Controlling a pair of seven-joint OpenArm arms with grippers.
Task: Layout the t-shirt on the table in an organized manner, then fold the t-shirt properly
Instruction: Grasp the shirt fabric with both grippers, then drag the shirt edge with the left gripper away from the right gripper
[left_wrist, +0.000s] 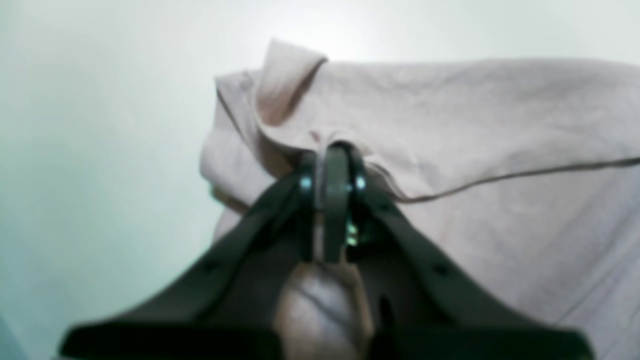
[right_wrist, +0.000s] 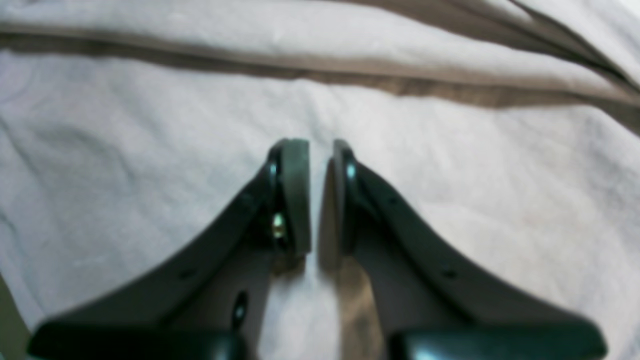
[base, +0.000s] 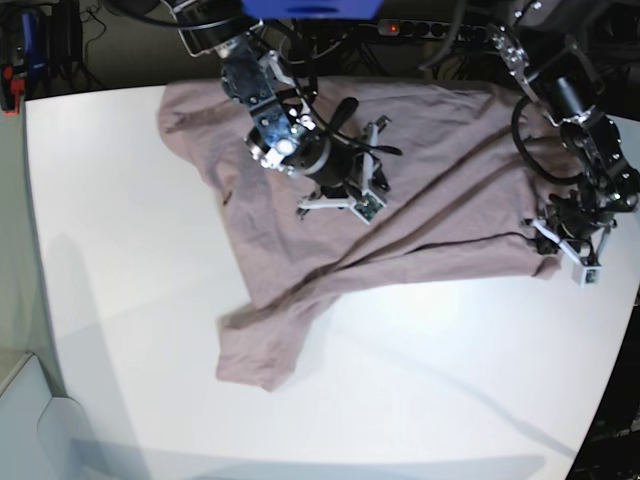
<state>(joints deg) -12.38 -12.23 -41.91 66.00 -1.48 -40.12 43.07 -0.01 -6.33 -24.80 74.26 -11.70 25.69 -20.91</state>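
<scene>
T-shirt (left_wrist: 450, 125) fabric is pinched between the pads of the left gripper (left_wrist: 334, 165): its jaws are pressed together on a bunched fold at the shirt's edge, with cloth puckering up around the tips and a small flap curling over to the left of them. The right gripper (right_wrist: 320, 150) hangs over the middle of the mauve-pink cloth with its jaws a narrow slit apart and nothing between them; a long dark crease runs across the fabric just beyond its fingertips.

From the base view, the t-shirt (base: 420, 190) lies spread but rumpled over the far half of the table (base: 420, 400), one part trailing toward the near left and ending in a folded point. The left gripper (base: 560, 240) sits at the shirt's right edge, close to the table's right rim; the right gripper (base: 350, 195) is over the shirt's far middle. Dark cables and equipment (base: 440, 30) crowd the far side behind the table.
</scene>
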